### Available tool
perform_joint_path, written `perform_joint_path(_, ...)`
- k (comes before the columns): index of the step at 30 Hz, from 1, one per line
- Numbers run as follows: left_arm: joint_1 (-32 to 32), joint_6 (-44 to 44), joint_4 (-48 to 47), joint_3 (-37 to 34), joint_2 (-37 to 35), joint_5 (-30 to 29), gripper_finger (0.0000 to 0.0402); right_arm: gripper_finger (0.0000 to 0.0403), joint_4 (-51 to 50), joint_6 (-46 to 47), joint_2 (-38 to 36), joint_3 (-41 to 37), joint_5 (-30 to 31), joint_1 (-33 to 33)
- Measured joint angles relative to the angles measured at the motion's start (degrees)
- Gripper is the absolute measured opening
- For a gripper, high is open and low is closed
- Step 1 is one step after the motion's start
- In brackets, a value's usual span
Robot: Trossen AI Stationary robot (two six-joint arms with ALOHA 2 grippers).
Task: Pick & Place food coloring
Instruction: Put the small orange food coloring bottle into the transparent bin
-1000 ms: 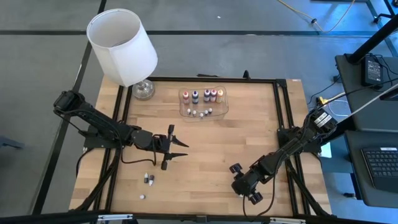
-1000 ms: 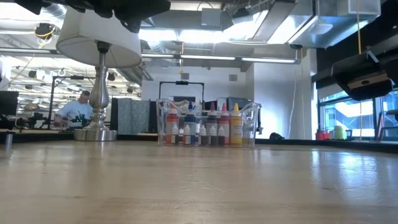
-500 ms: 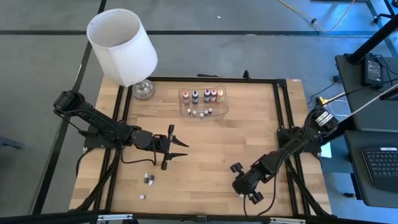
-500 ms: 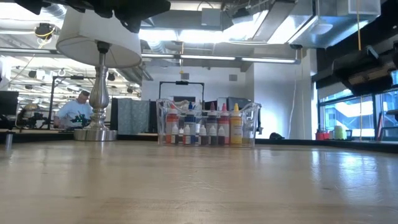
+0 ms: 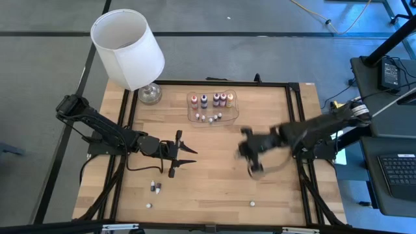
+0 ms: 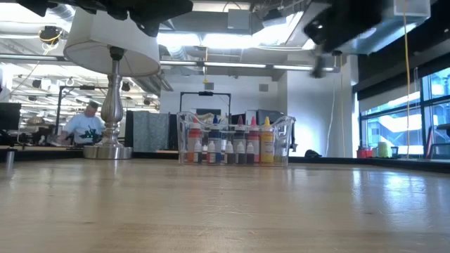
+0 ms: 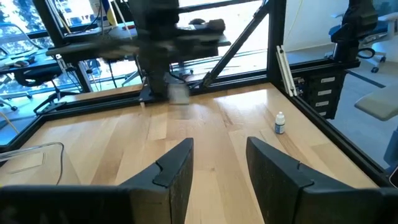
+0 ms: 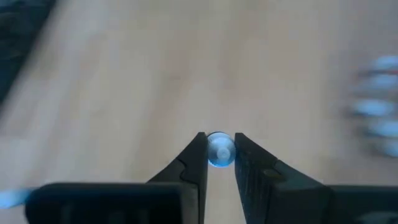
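Right gripper mid-desk, open wood around, jaws clamped on a tiny whitish bottle; left gripper jaws apart.

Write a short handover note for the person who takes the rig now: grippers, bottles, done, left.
Right gripper: shut on a tiny whitish bottle, above mid-table.
Left gripper: open, empty, waiting left of centre.
Shallow clear plastic tray: holds coloured bottles and some tiny whitish ones.
Loose on the wooden table: two bottles near the front left, one below them, one at the front right.
Left: bring the held bottle to its place, then the loose ones.
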Motion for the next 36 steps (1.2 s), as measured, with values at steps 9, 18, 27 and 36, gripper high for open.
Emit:
perform_joint_path(9, 0.01, 0.01, -0.02, 0.00, 0.00, 0.00, 0.0145, 0.0064, -6.51, -13.19, 3.40, 13.56, -3.26, -25.78)
perform_joint_path(18, 0.00, 0.03, -0.13, 0.00, 0.00, -0.02, 0.0144, 0.0064, -4.25, -16.13, 16.74, 13.81, -12.03, -38.72)
perform_joint_path(27, 0.00, 0.03, -1.56, 0.00, 0.00, 0.00, 0.0144, 0.0065, -2.60, -16.25, 25.40, 13.79, -12.02, -40.87)
perform_joint_path(36, 0.01, 0.03, -2.74, 0.00, 0.00, 0.02, 0.0144, 0.0066, -1.23, -16.20, 28.25, 13.79, -11.90, -40.85)
